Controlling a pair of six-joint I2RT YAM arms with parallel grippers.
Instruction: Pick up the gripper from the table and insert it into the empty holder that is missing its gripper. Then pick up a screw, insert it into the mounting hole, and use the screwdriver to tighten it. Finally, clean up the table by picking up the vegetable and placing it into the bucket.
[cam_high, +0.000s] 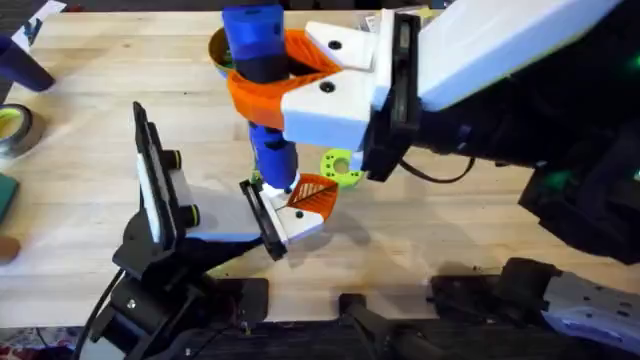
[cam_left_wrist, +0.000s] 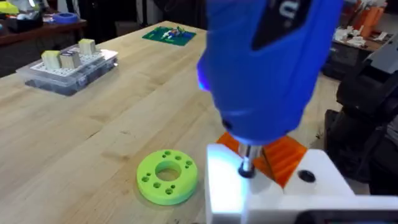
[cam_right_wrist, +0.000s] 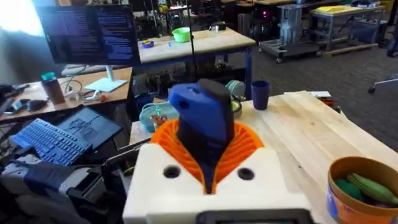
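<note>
The right gripper (cam_high: 300, 85) is clamping the screwdriver (cam_high: 262, 90) between its orange pads (cam_high: 250, 95), holding the blue body upright over the middle of the table (cam_high: 80, 90). In the right wrist view the driver's dark-capped top (cam_right_wrist: 202, 118) is sitting squarely between the two white fingers (cam_right_wrist: 163, 171), with the orange ribbing fanned out on both sides of it.

Below those fingers the driver's slimmer barrel is pointing down at the gripper (cam_high: 305, 205), the white block with the orange lattice face. That block is sitting against the end of the holder (cam_high: 165, 195), with its black rail at the holder side. In the left wrist view the metal bit (cam_left_wrist: 246, 163) is touching down on the block's white top (cam_left_wrist: 230, 186), just beside the orange lattice (cam_left_wrist: 283, 155).

A green ring (cam_high: 340, 167) is lying flat on the table just beyond the bit.

The bucket (cam_right_wrist: 360, 186) is standing close beside the right fingers, and the vegetable (cam_right_wrist: 367, 186) is lying inside it. In the overhead view its yellow rim (cam_high: 215, 50) is peeking out behind the driver.

A clear parts box (cam_left_wrist: 68, 68) is sitting well away from the bit on the table's far side.

Whether the left gripper's fingers are open or closed, I cannot tell.
</note>
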